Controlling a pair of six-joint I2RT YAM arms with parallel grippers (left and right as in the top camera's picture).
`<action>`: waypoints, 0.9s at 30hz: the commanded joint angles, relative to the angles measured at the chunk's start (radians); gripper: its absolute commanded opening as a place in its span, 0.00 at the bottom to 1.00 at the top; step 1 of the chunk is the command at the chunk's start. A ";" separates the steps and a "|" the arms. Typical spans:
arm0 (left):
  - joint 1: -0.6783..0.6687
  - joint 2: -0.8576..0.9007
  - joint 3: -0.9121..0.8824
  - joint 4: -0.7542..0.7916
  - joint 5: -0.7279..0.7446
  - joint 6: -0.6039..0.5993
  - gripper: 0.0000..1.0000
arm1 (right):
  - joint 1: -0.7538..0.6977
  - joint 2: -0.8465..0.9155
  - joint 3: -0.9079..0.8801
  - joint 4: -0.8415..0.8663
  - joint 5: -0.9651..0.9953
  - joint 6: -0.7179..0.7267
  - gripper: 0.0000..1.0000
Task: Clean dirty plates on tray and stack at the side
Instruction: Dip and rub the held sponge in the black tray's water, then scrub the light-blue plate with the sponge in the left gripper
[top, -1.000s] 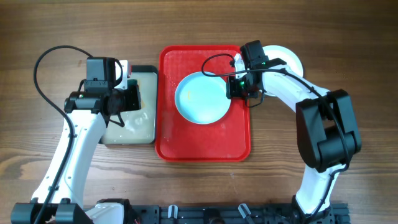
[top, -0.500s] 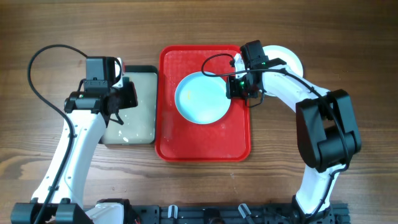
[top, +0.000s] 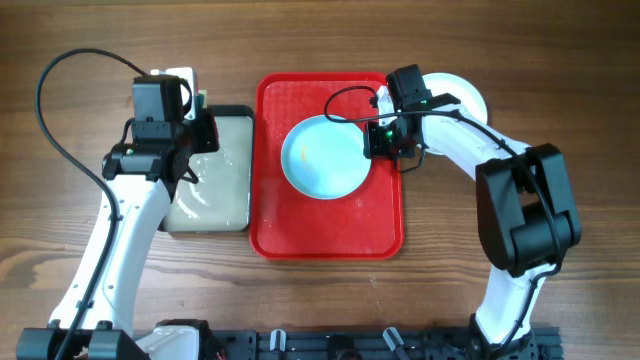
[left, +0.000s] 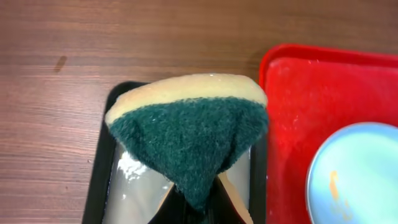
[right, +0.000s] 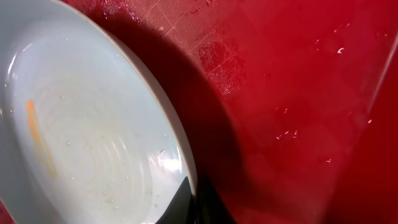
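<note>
Brown wood-grain table (top: 560, 60) w/ soft, even light.

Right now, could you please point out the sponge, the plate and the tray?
sponge (left: 186, 143): left wrist view, green scouring face.
plate (top: 323, 157): overhead view, its centre.
tray (top: 330, 225): overhead view, bare floor.

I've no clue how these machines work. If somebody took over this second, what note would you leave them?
Left claw: shut on the sponge, held over the basin, left of the red tray.
Right claw: pinching the right rim of the mint-blue plate, which sits in the tray.
Done: a white plate lies right of the tray, partly hidden by the right arm.
Left: the mint-blue plate shows an orange smear; scrub it, then stack it at the side.
</note>
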 joint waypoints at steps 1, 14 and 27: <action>-0.002 -0.002 0.030 0.048 -0.015 -0.042 0.04 | 0.000 -0.024 -0.006 0.005 -0.043 0.023 0.04; 0.006 0.356 0.488 -0.464 -0.015 0.114 0.04 | 0.001 -0.024 -0.006 0.005 -0.046 0.097 0.04; -0.007 0.376 0.505 -0.417 0.295 0.127 0.04 | 0.002 -0.024 -0.006 0.014 -0.042 0.151 0.05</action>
